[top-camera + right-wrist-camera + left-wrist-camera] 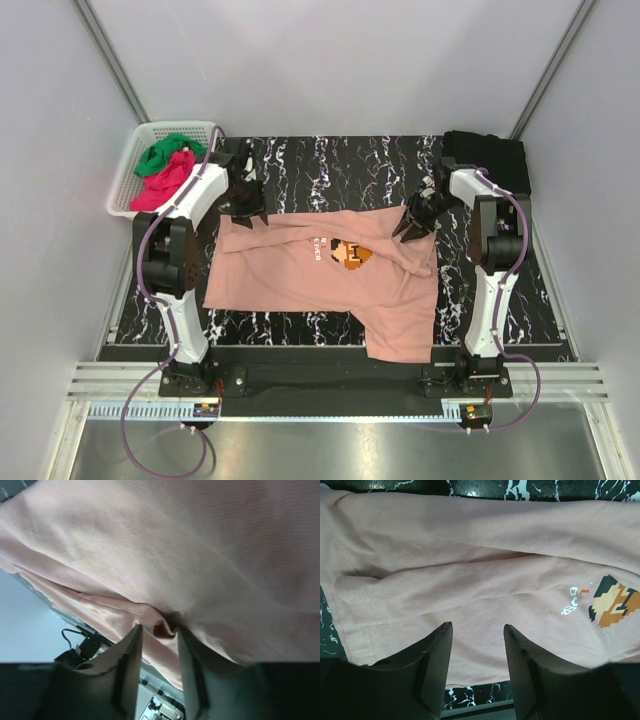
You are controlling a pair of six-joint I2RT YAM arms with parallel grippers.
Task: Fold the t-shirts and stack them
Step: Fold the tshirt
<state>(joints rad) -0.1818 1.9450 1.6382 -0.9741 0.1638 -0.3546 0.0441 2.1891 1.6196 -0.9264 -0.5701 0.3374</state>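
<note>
Basket (125,185) far-left, black tees (487,155) far-right

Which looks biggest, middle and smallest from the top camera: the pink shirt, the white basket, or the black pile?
Largest: the pink shirt, spread wide across the table.
Next: the basket.
Smallest: the black pile, only a bit smaller than the basket.
</note>
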